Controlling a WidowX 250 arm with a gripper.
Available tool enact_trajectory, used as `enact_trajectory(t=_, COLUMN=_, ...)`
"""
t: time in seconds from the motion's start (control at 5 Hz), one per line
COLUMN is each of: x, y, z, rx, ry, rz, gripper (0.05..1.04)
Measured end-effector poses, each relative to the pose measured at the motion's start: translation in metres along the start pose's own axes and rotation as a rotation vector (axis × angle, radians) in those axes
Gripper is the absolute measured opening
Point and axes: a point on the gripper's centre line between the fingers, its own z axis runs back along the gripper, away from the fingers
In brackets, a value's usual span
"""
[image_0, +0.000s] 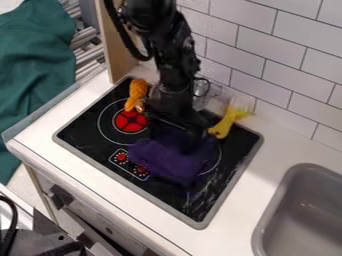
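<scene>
Because the hand (186, 142) hangs low over the black stove top (230, 181), right at the rumpled purple cloth (157, 159), its dark lower part blends with the folds in the camera view; whether it is released or clenched, and whether it has any cloth in its grasp, I cannot tell. The cloth lies bunched on the stove top, across part of a burner ring and beside the printed control panel (121, 157). An orange thing with a ridged surface (137, 90) lies at the back, near the red burner disc (131, 121) and close beside the arm. On the other side, a yellow thing (227, 122) straddles the stove's rim, reaching onto the white desk (272, 155) by the tiled wall (267, 55).

The likeliest trouble, as I judge it, is a poor grip: soft folds could slip out, or only a thin pinch might catch. Pressing too low could jam the hand against the hard surface under the cloth. A sideways sweep could knock the orange thing or nudge the yellow one, since both sit near the arm, and a trailing fold might drag either along.
</scene>
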Motion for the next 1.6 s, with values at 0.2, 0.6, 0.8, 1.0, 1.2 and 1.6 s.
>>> enact_trajectory(t=0.2, x=0.008, y=0.023, z=-0.001, rx=0.004, ry=0.007, rz=0.030, gripper=1.009)
enact_trajectory(t=0.6, x=0.003, y=0.086, z=-0.002, rx=0.025, ry=0.051, rz=0.113, gripper=1.009)
enact_trajectory(t=0.8, x=0.003, y=0.105, z=-0.003, rx=0.025, ry=0.070, rz=0.116, gripper=1.009)
enact_trajectory(t=1.0, x=0.008, y=0.110, z=-0.003, rx=0.024, ry=0.084, rz=0.100, gripper=1.009)
enact_trajectory(t=1.2, x=0.006, y=0.110, z=-0.004, rx=0.030, ry=0.090, rz=0.089, gripper=1.009)
enact_trajectory(t=1.6, x=-0.033, y=0.092, z=0.017, rx=0.033, ry=0.019, rz=0.041, gripper=1.004)
